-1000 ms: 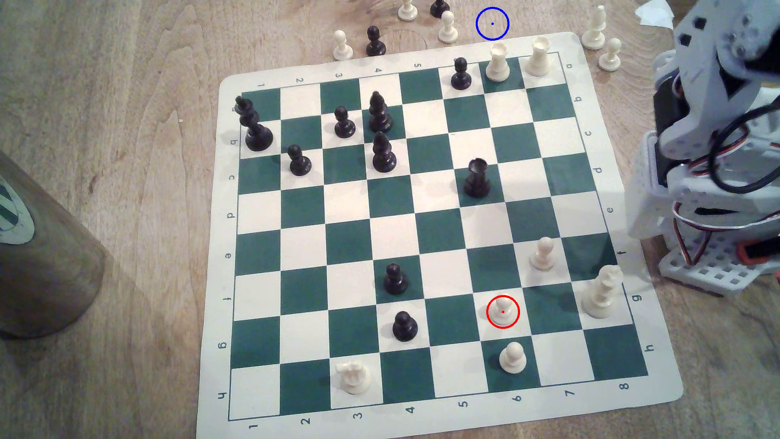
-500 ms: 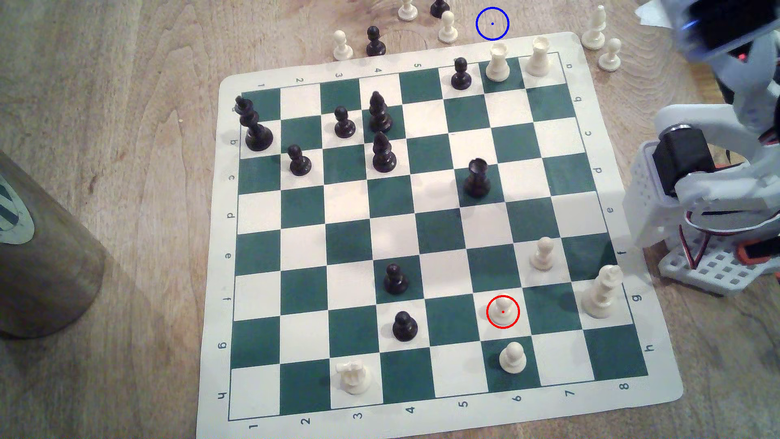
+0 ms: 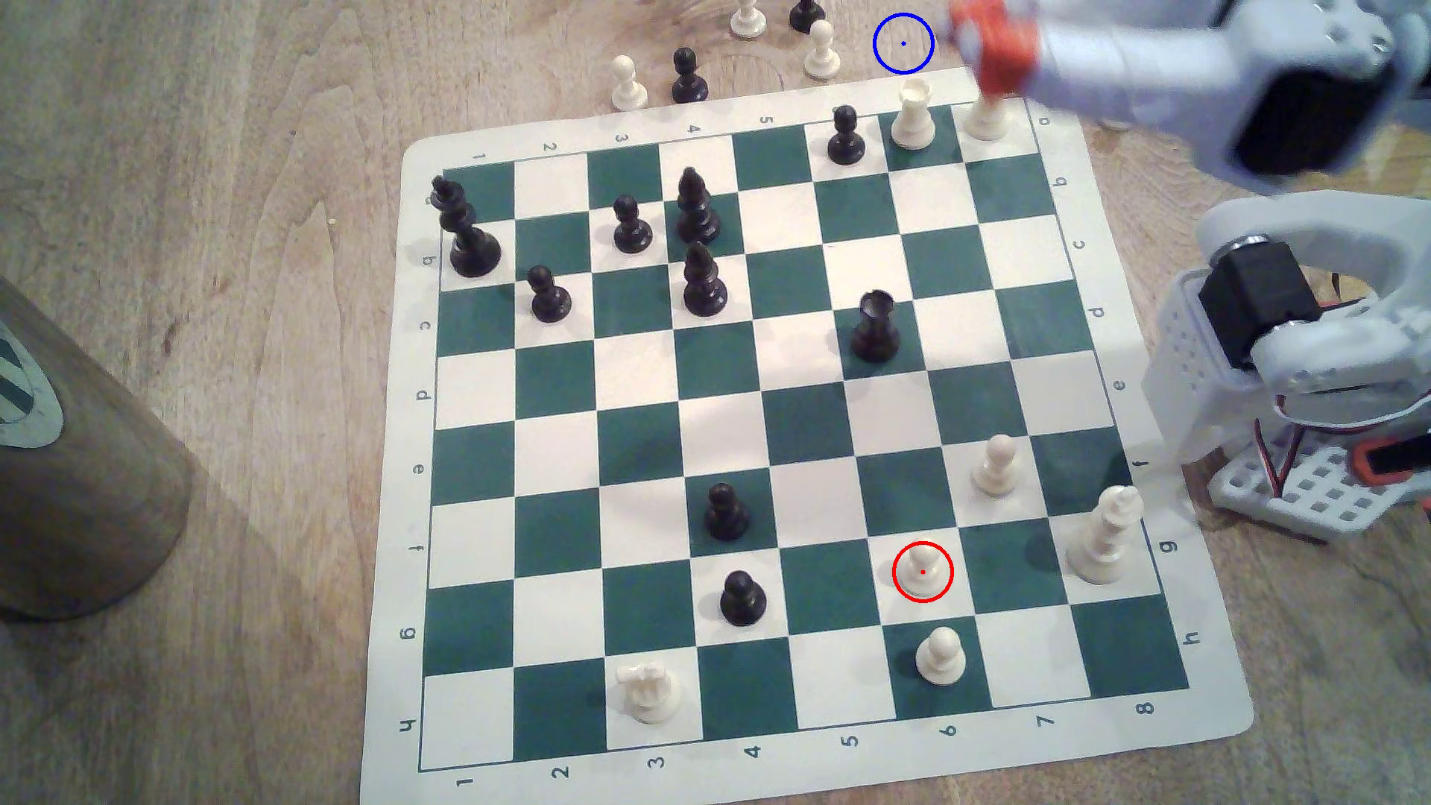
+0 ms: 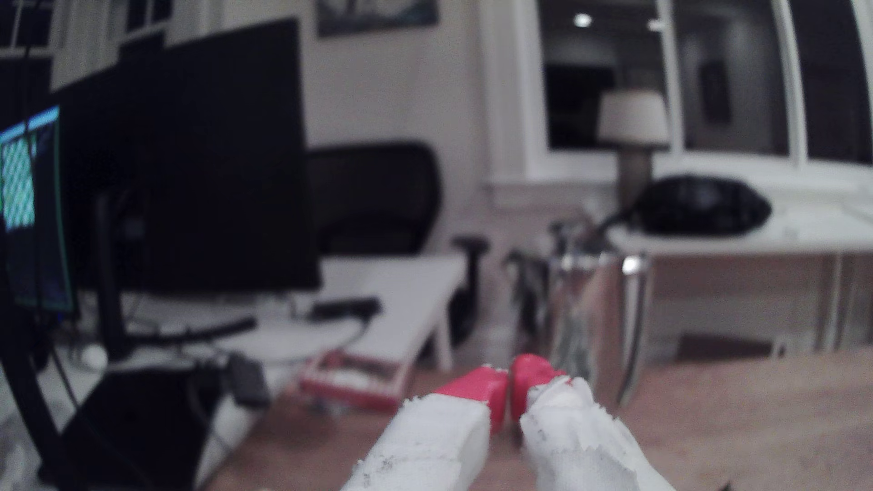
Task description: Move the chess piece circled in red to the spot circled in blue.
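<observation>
Home office: monitor [image 4: 226, 156], desk chair [image 4: 373, 198], lamp [image 4: 633, 122], dark windows [image 4: 732, 75].

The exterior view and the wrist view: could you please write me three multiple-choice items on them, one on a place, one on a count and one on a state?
1. Where does the red-circled pawn stand?
A. On a white square
B. On a green square
C. Off the board

2. How many black pieces stand on the table, off the board?
A. None
B. Two
C. Five

3. How is the gripper?
A. Open around the pawn
B. Shut on a rook
C. Shut and empty

Answers:
1. A: the square under the pawn is white, with green squares on either side.
2. B: one black piece and another stand beyond the board's far edge.
3. C: in the wrist view the red tips almost meet with nothing between them.
</observation>
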Available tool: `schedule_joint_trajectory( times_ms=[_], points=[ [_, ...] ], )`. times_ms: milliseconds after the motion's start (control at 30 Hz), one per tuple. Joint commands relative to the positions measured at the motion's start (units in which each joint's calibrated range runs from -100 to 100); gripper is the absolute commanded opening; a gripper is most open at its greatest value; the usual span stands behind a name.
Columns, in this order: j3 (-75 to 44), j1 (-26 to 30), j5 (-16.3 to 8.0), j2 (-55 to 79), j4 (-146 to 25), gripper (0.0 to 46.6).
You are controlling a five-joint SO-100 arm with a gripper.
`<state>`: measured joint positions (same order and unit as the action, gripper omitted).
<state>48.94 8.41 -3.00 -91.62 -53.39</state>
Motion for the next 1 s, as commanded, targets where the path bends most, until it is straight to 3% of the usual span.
schedule_joint_trajectory(
  times_ms=[0, 100, 300, 500, 567, 667, 967],
  points=[
    [-9.59, 3.21, -5.62, 9.19, -18.36, 0.2],
    [-10.95, 3.68, -9.57, 14.2, -28.51, 0.2],
    [-10.95, 7.04, -10.65, 18.36, -34.57, 0.6],
    [-10.59, 7.51, -13.92, 29.23, -32.36, 8.4],
    [-10.41, 7.28, -14.31, 33.81, -29.5, 13.9],
    [-11.77, 8.29, -14.6, 39.75, -28.6, 16.4],
    [-4.33, 8.29, -13.82, 52.23, -20.32, 13.1]
  ],
)
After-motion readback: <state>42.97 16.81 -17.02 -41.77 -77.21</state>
